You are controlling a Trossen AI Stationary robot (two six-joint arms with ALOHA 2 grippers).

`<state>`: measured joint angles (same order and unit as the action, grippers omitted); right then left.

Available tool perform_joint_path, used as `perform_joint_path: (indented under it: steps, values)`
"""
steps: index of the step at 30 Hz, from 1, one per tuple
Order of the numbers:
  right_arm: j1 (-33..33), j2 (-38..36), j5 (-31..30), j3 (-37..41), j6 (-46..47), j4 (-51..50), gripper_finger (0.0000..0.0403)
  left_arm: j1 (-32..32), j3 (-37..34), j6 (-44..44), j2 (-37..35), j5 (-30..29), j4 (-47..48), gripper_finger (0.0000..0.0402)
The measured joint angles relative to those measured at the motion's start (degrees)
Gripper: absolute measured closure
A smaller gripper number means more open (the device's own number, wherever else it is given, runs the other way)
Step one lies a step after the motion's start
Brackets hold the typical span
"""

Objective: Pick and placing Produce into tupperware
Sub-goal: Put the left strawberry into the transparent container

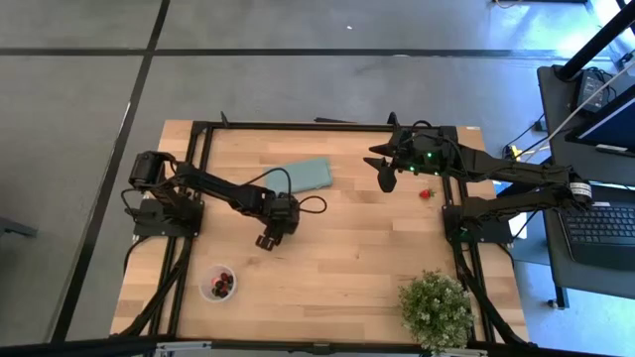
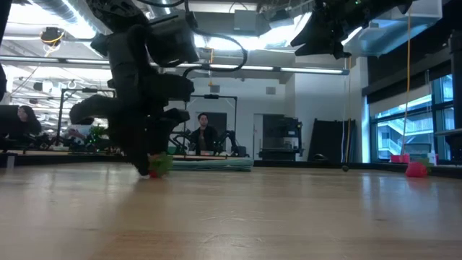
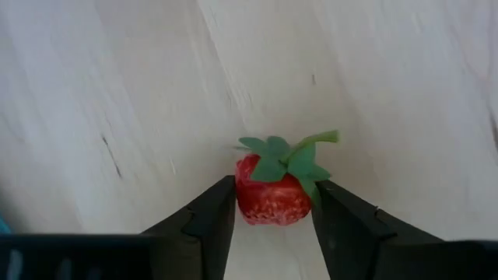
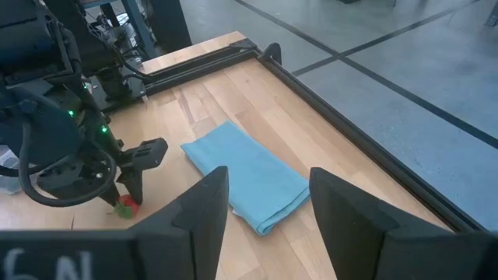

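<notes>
- Right now my left gripper (image 1: 268, 241) is down at the wooden table (image 1: 347, 248), near its middle, with a small red strawberry with a green leafy cap (image 3: 272, 190) sitting between its two dark fingers (image 3: 206, 222).
- Its jaws stand partly open on either side of the berry, right up against its flanks; I cannot tell whether they truly grip it or only bracket it, and the berry seems to rest on the wood.
- My right gripper (image 1: 385, 178) waits raised over the far right part of the table, jaws partly apart and holding nothing, looking across at the folded teal-blue cloth (image 4: 249, 175).
- A second red piece (image 1: 426, 194) lies on the table just beside that right arm.
- The small round clear plastic cup (image 1: 218, 283) sits near the front left corner, with several red and dark pieces already inside.
- My judgement: this is the pick step on the strawberry. Next I need a firm close, a straight lift, then a carry toward the front left to hold over the cup and release.
</notes>
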<state>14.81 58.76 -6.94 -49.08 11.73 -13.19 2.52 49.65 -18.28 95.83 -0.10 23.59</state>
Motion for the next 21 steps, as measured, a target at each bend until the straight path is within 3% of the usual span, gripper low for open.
perform_joint_path:
  steps: [21]
  values:
    - [0.0, 0.0, 0.0, 0.0, 0.2, 0.0, 0.0219, 2.8, 0.0, 3.3, -1.1, 0.4, -1.8, 0.0272]
